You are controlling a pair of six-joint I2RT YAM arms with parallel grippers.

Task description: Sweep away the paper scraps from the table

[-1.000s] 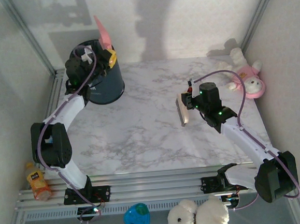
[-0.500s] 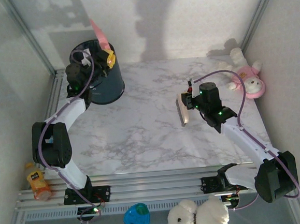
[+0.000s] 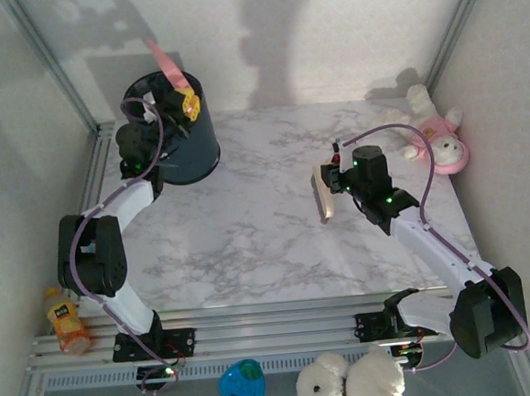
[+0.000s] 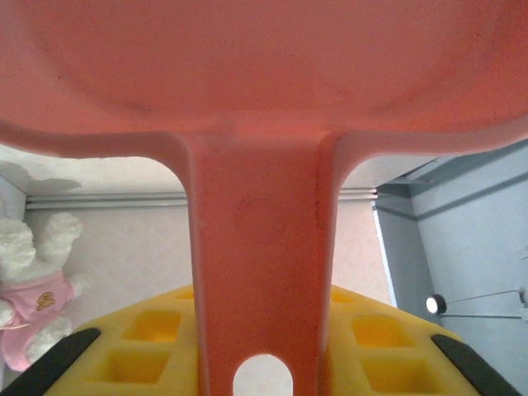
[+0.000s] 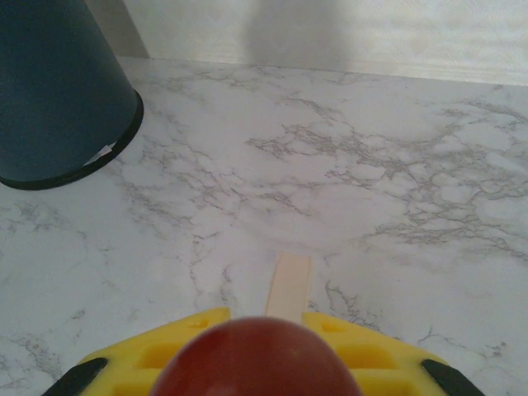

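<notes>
From above, the left gripper (image 3: 185,101) is pinched on the handle of a pink dustpan (image 3: 166,61), which stands tilted over the far rim of a dark blue bin (image 3: 180,148) at the far left corner of the table (image 3: 250,236). The right gripper (image 3: 335,180) is pinched on a brush (image 3: 322,193) over the middle right of the table, well apart from the bin. A plush toy (image 3: 437,140) lies at the far right corner. Whether the paper scraps are in the pan or already in the bin cannot be told; both insides are hidden.

The left wrist adds what the top view lacks: the handle sits squarely between the yellow pads (image 4: 148,338), with the pan's underside facing the camera.

The right wrist shows the brush's dark rounded end between the fingers and a pale strip ahead of it. It also shows a white fleck (image 5: 103,151) at the foot of the bin; paper or label, I cannot say.

The risk, as I judge it: the pan is near the rim, so light scraps could flutter outside the bin, or cling to the pan.
</notes>
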